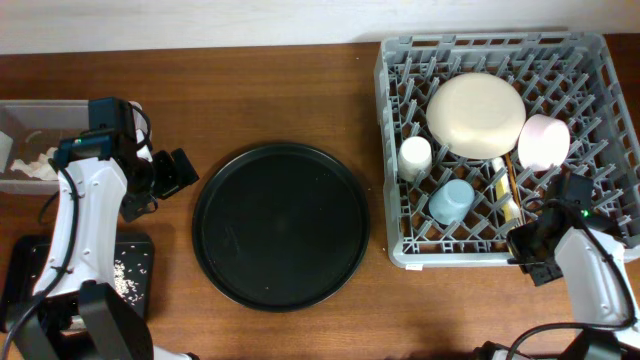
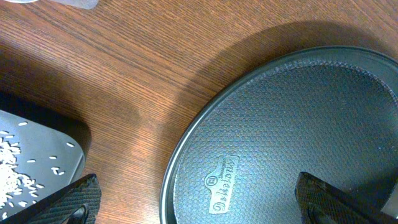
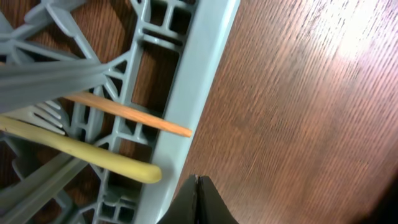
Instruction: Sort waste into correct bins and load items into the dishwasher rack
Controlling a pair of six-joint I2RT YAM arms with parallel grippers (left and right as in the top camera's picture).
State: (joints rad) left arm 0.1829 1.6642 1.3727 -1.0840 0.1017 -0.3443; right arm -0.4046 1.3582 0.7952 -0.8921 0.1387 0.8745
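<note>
Quick headcount from where I'm sitting:

- 1 dishwasher rack (image 1: 383,120)
- in it I count 1 cream plate (image 1: 475,112) and 1 pink bowl (image 1: 543,140)
- 2 cups: white cup (image 1: 415,155) and light blue cup (image 1: 451,200)
- 1 yellow knife (image 3: 81,152) and 1 wooden stick (image 3: 124,114)
- 1 round black tray (image 1: 281,225)
- 2 bins: 1 clear tub (image 1: 40,106) and 1 shallow black tray (image 1: 140,250)
- rice grains (image 1: 125,280): way too many to count, sorry

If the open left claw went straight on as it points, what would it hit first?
Probably the left gripper meets the big round black tray's near rim first; depth is unclear.
</note>
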